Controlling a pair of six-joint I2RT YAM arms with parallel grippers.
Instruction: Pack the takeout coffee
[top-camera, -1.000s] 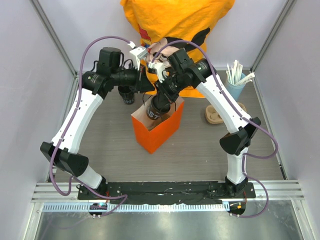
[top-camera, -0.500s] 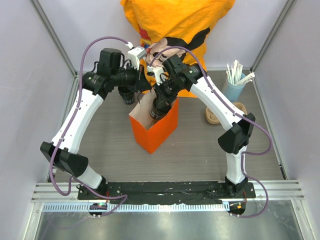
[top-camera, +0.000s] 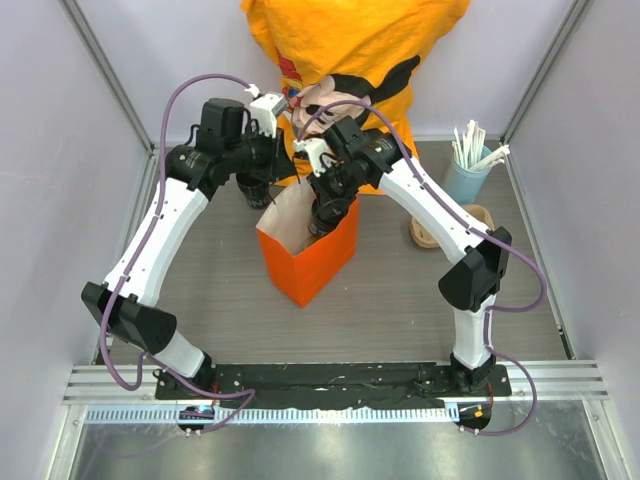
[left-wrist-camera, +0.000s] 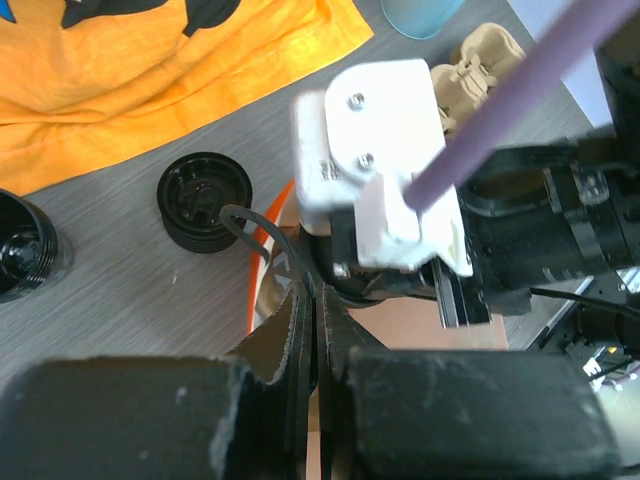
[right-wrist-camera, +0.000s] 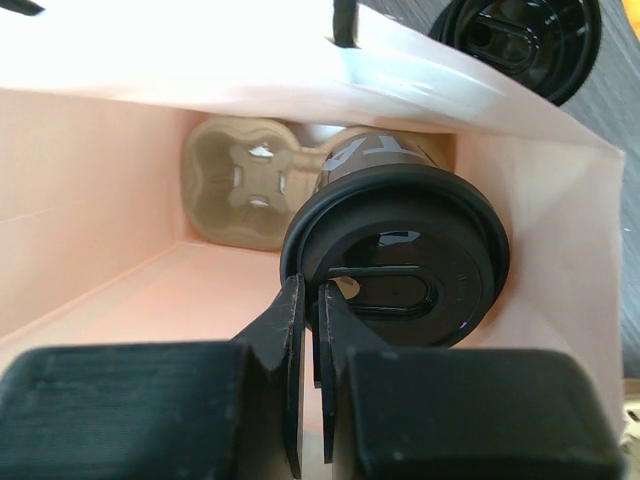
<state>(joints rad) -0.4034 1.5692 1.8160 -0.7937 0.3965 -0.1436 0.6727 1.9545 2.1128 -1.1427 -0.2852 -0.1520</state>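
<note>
The takeout coffee (right-wrist-camera: 400, 250), a black cup with a round black lid and white letters on its side, hangs tilted inside the orange paper bag (top-camera: 305, 265). My right gripper (right-wrist-camera: 312, 295) is shut on the lid's rim and reaches down into the bag's mouth (top-camera: 322, 215). A beige pulp cup carrier (right-wrist-camera: 245, 195) lies on the bag's floor just beyond the cup. My left gripper (left-wrist-camera: 312, 300) is shut on the bag's black cord handle at the back left (top-camera: 283, 168). In the top view the cup is mostly hidden by the right wrist.
A short stack of black lids (left-wrist-camera: 205, 200) and another black cup (top-camera: 253, 190) stand behind the bag. A blue cup of stirrers (top-camera: 468, 170) and spare pulp carriers (top-camera: 428, 230) sit at the back right. An orange cloth with a cartoon print lies at the far edge.
The right gripper has moved left and lower, carrying the coffee deeper into the bag. The bag's mouth has shifted and tilted toward the left. The left gripper has kept its hold.
</note>
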